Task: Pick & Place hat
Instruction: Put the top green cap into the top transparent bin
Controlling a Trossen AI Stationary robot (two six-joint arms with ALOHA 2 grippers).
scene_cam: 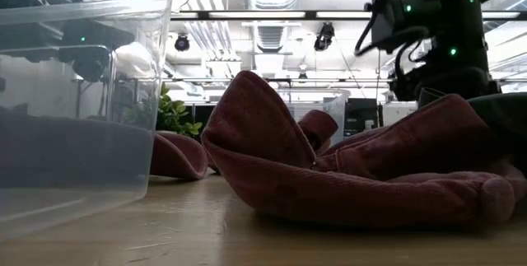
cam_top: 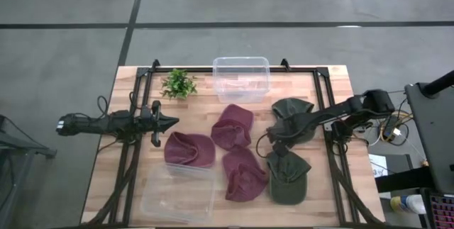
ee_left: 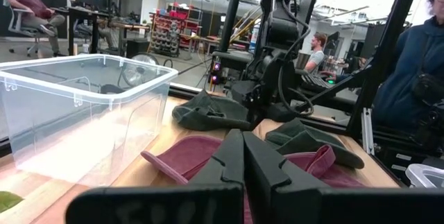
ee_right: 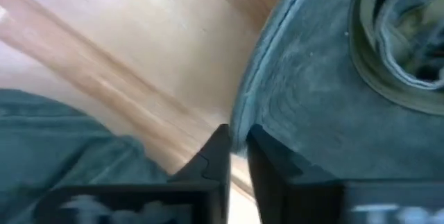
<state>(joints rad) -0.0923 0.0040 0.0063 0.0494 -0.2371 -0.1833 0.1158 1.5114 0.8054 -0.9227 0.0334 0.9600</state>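
Hats all lie at centre frame: three maroon hats (cam_top: 232, 125) and two green. Both clear bins (cam_top: 241, 78) are empty. The right gripper (cam_top: 278, 137) pinches the upper green hat (cam_top: 292, 110) brim; the left gripper (cam_top: 169, 122), fingers together, waits centre-left.

Wooden table (cam_top: 333, 186) (hats (cam_top: 241, 172), bins (cam_top: 241, 78), plant (cam_top: 178, 84)).

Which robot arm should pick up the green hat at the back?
The right one. Its hand is already down at that green hat, fingers pinching its brim. The left hand is shut, waiting across the table by the maroon hats.
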